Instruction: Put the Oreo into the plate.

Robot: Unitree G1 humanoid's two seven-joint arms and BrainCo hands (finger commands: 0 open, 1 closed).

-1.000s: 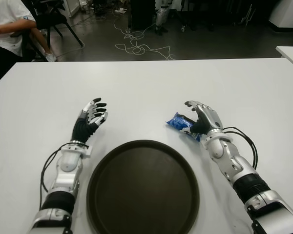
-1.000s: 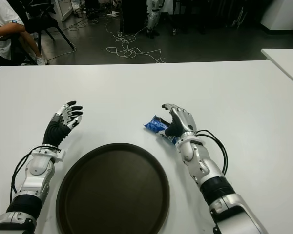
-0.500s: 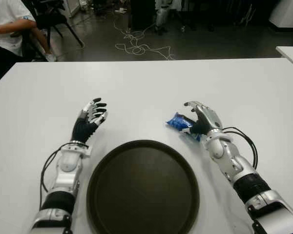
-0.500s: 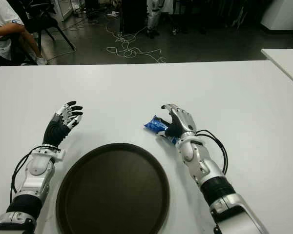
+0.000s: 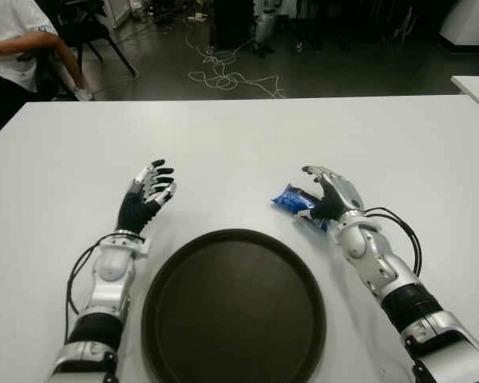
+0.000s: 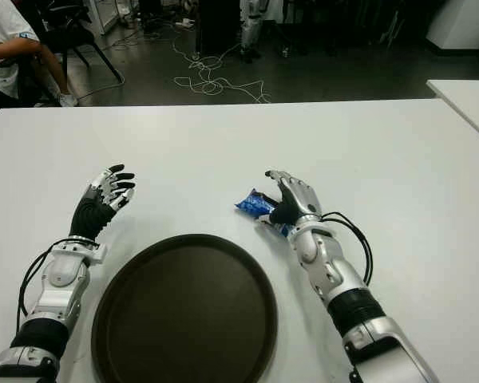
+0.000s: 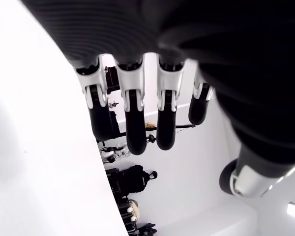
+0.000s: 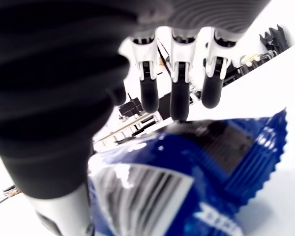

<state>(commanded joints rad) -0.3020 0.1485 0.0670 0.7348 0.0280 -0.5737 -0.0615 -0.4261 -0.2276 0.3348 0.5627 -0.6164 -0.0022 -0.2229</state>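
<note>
Right hand: (image 5: 329, 194) at about 2 o'clock from the plate, palm turned toward the Oreo, fingers arched over the packet. In the right wrist view the fingertips (image 8: 179, 101) hang just above the wrapper and the thumb sits at its near edge; a firm clamp cannot be confirmed.
Left hand: (image 5: 146, 196) idle, at about 10 o'clock from the plate, fingers straight and spread, holding nothing.
Oreo: (image 5: 297, 203) blue crimped packet lying on the table at about 1 o'clock from the plate, outside the rim, partly under the right hand's palm.
Plate: (image 5: 233, 307) round, dark brown, raised rim, nothing inside it; sits between the two forearms at the near edge of the table.
Table: (image 5: 239, 136) white, flat.
Second table: (image 5: 477, 86) white corner at 2 o'clock, beyond the main one.
Person: (image 5: 16, 40) seated at 11 o'clock off the table's far corner, white shirt, one arm visible.
Cables: (image 5: 227, 76) loose tangle on the dark floor at 12 o'clock.
</note>
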